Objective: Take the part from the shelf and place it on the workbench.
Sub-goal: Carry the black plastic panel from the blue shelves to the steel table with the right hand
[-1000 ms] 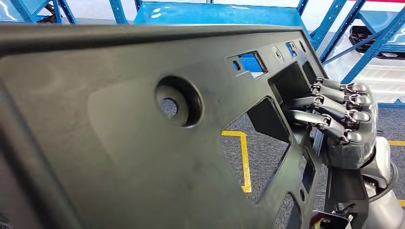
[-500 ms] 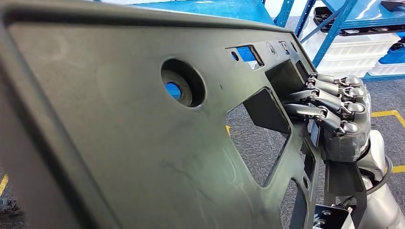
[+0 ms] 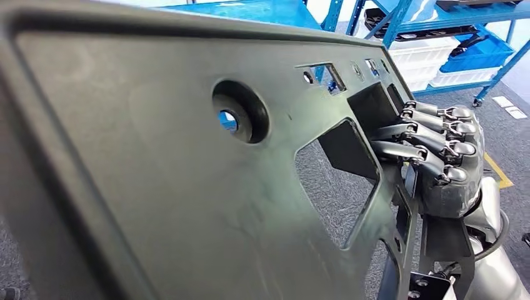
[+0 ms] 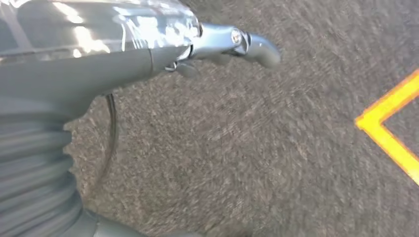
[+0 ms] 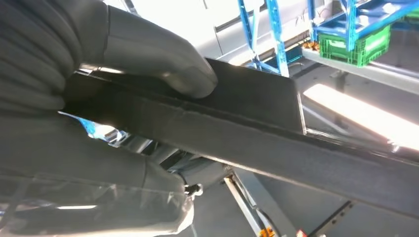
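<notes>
Blue shelving racks [image 3: 400, 25] stand over grey carpet [image 4: 257, 163] as the robot's right hand [image 3: 437, 159] grips a large black panel part [image 3: 162, 181] by its edge, held aloft; the left hand's [image 4: 148, 44] grasp cannot be told.

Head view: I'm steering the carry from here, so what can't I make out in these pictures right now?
- Workbench: the panel blocks most of the head view, so where it goes is hidden.
- Left robot hand: cut off in the left wrist view, blurred floor behind; no view shows a hold on the panel.
- Right robot hand: fingers curl over the panel's edge; the panel hides its thumb in the head view.
- Panel's left and lower edges: cut off by the frame.
</notes>
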Robot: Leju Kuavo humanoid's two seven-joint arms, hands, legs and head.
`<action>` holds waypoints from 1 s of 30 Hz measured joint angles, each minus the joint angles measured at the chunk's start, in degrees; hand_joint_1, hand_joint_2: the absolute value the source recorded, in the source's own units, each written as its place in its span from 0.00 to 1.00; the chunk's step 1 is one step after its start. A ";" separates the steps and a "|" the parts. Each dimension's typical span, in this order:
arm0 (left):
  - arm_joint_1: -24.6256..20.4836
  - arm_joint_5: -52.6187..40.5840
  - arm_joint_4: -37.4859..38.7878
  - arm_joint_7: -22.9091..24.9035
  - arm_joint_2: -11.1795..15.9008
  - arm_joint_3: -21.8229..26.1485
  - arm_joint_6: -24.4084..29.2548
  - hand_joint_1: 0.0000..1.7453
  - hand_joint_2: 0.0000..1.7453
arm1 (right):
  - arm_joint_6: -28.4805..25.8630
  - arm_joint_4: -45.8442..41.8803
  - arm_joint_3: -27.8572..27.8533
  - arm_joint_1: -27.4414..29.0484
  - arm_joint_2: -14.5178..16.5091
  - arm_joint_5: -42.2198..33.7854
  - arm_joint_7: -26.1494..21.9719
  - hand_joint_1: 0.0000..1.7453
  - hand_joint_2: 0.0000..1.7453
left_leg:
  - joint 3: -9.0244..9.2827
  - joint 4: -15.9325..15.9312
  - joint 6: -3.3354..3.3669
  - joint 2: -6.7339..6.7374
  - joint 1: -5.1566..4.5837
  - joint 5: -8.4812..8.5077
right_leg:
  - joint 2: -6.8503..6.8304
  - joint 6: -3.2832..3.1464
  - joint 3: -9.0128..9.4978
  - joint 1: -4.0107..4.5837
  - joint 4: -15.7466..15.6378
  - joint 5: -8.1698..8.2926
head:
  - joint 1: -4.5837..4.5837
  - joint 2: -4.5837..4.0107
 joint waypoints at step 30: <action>0.69 -4.73 -0.01 4.41 1.20 -1.23 1.20 0.00 1.00 | -4.39 -7.47 -13.94 22.16 0.59 -1.98 -7.43 1.00 1.00 | 0.44 0.75 -0.77 -1.04 0.59 -1.30 | 0.45 0.05 0.87 -0.29 -1.44 0.28 | 0.13 0.00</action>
